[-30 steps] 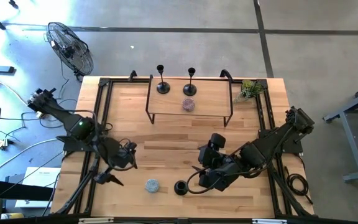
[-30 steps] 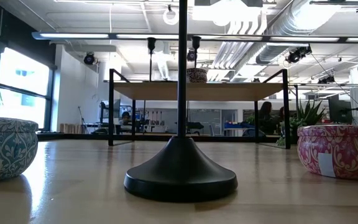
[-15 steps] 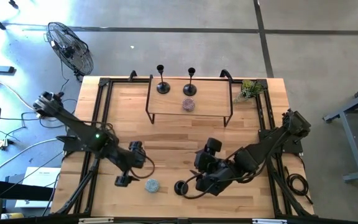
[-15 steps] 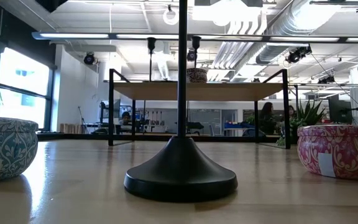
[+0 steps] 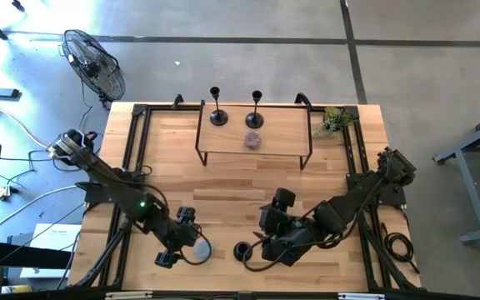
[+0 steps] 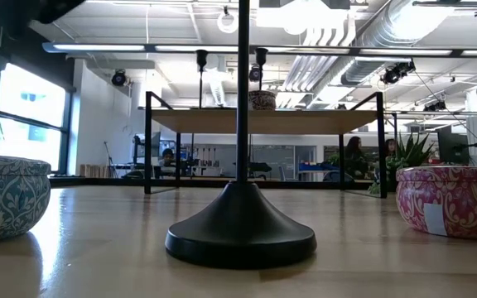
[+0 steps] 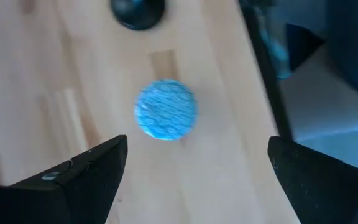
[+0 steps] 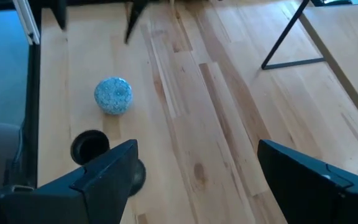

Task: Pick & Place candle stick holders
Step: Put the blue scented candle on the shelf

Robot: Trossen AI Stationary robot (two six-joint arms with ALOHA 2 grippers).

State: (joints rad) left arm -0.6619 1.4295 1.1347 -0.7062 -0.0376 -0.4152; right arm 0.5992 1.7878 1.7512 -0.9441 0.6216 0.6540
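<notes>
The wooden table (image 5: 223, 200) carries a raised shelf (image 5: 282, 133) on a black frame at its far side. Two candle stick holders (image 5: 217, 108) stand upright on that shelf, with a small pink patterned tin (image 5: 252, 140) just in front of them. The third candle stick holder (image 5: 242, 251) stands on the table's near edge, between the two arms; in the low view its flared base (image 6: 240, 228) fills the middle. The right gripper (image 5: 261, 242) hangs just beside it with its fingers spread wide, holding nothing. The left gripper (image 5: 182, 248) is above the blue patterned tin (image 5: 202, 248), jaws wide apart and empty. A small potted plant (image 5: 336, 119) sits at the far right corner.
</notes>
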